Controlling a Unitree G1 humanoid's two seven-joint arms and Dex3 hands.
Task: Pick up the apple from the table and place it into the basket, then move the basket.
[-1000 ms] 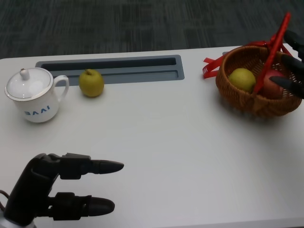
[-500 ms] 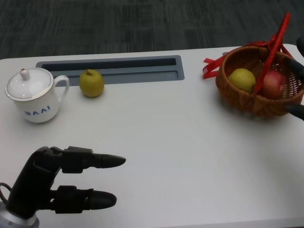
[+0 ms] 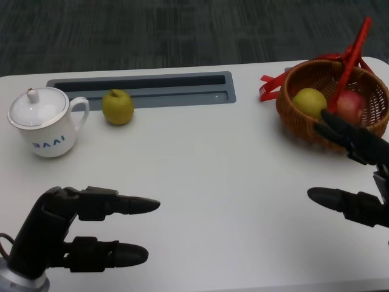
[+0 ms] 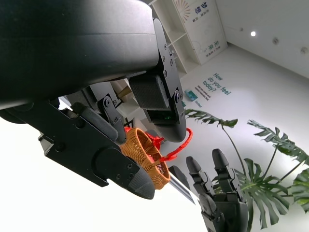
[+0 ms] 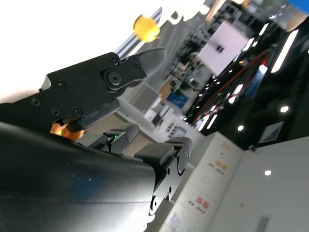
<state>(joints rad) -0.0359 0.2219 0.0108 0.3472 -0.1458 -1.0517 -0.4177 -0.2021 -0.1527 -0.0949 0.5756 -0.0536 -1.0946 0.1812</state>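
The wicker basket [image 3: 304,131] with a red handle stands at the table's far right. Inside it lie a red apple [image 3: 349,104] and a yellow-green fruit [image 3: 310,100]. My right hand [image 3: 358,145] hovers just in front of the basket, its fingers apart and empty, one fingertip overlapping the near rim. At the lower left my left hand [image 3: 67,234] is open over the table, fingers stretched toward the middle, holding nothing. In the left wrist view the basket [image 4: 145,154] and my right hand [image 4: 219,193] appear beyond my left hand's fingers [image 4: 101,159].
A second yellow-green fruit [image 3: 117,106] sits at the back left, beside a white lidded mug [image 3: 42,125]. A grey recessed slot [image 3: 146,88] runs along the table's back edge. The right wrist view catches that fruit [image 5: 146,27] far off.
My right hand has drawn back from the basket's right side toward the front of the table, leaving the red apple inside. The left hand has hardly moved.
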